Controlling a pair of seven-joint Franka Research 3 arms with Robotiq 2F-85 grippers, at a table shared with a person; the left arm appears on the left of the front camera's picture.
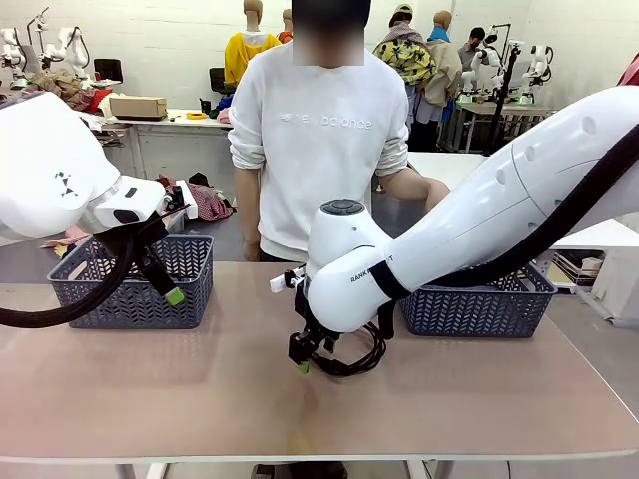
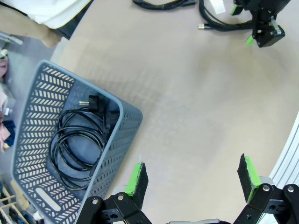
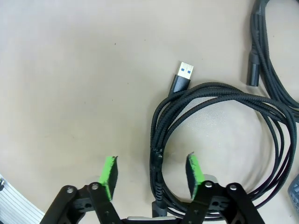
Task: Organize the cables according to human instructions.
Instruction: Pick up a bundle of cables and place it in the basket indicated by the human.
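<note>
A coiled black braided cable (image 3: 156, 135) with a silver USB plug (image 3: 185, 73) lies on the tan table. My right gripper (image 3: 152, 173) is low over it, one side of the coil running between its green pads, with a gap on each side. The front view shows the same cable (image 1: 359, 361) under my right gripper (image 1: 303, 361) at mid-table. A second cable (image 3: 261, 56) lies just beyond. Another cable (image 2: 79, 144) rests coiled inside the left grey basket (image 2: 126, 116). My left gripper (image 2: 192, 177) hovers open and empty beside that basket, above the table.
A second grey basket (image 1: 479, 309) stands at the right, behind my right arm. A person in a white sweatshirt (image 1: 319, 140) stands at the far edge between the baskets. From the left wrist view, two cables (image 2: 159, 4) lie near my right gripper (image 2: 244, 24).
</note>
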